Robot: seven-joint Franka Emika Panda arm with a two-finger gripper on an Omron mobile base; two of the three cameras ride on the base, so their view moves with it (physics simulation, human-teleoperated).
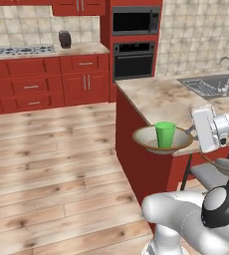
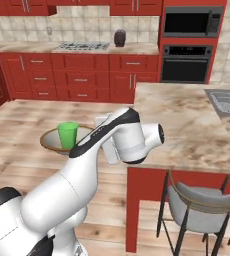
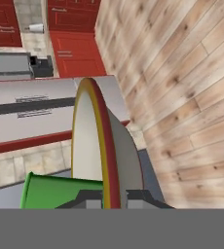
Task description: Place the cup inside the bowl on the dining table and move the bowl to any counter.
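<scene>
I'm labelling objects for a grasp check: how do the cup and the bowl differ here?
The cup is bright green, narrow and tall; the bowl is wide, shallow and beige-grey with a brown-gold rim. The cup stands upright inside the bowl, while the bowl is held by its rim in the gripper, out past the table edge. Both are round and open-topped.

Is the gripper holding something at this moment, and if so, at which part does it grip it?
The gripper holds the bowl by its rim, one finger on each side; the cup stands inside.
</scene>
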